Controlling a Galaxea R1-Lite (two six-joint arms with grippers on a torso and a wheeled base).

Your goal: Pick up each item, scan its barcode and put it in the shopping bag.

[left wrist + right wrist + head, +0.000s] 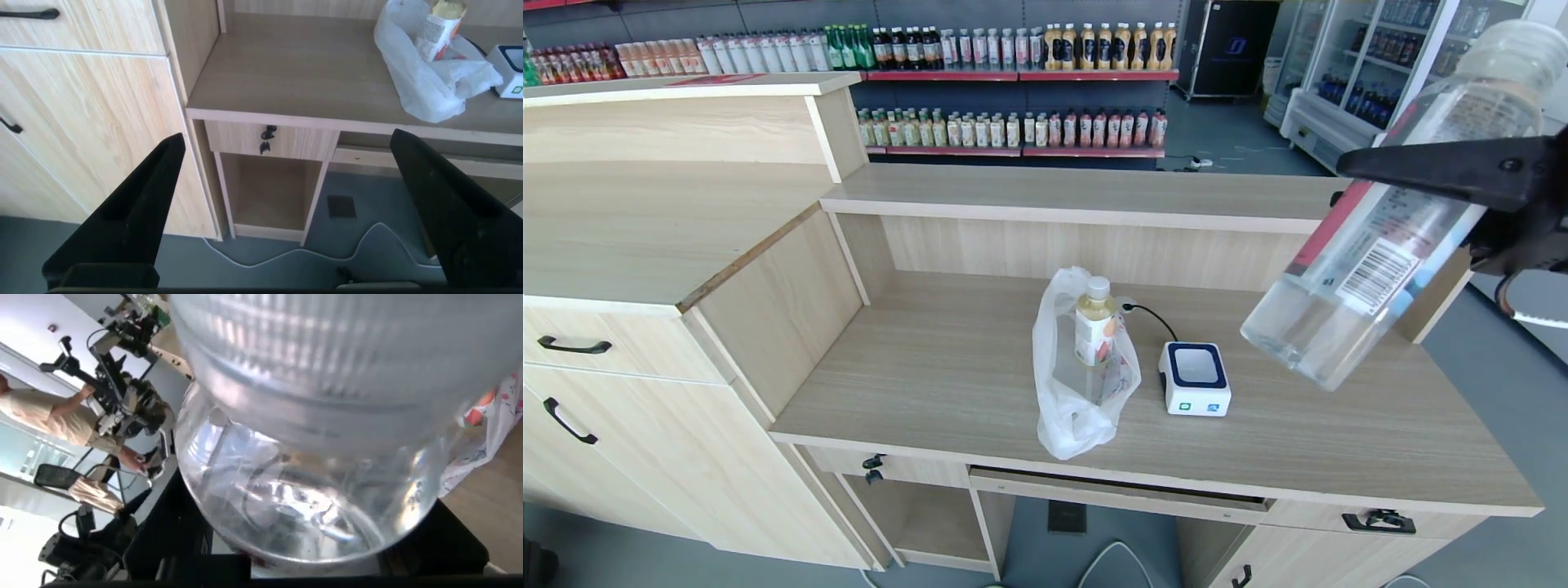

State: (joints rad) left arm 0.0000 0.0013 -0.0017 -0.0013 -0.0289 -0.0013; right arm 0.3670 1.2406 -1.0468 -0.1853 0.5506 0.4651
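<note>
Above the long pale-wood checkout counter (931, 367), my right gripper (1437, 196) clamps a large clear plastic water bottle (1372, 245), tilted base-down, well apart from the thin white plastic shopping bag (1062, 408) and the small white box scanner (1194, 377) beside it. My left gripper (286, 147) hangs spread wide and empty, low before the counter. The risks: the smooth bottle may slip through my fingers, its barcode may miss the scanner, or it may topple the limp bag.

Light wooden checkout counter (947, 367) with black-handled drawers (621, 353); behind, red-edged shelves (1013, 75) stocked with bottled drinks; glass-door coolers (1364, 73) far right; grey floor (1233, 139).
</note>
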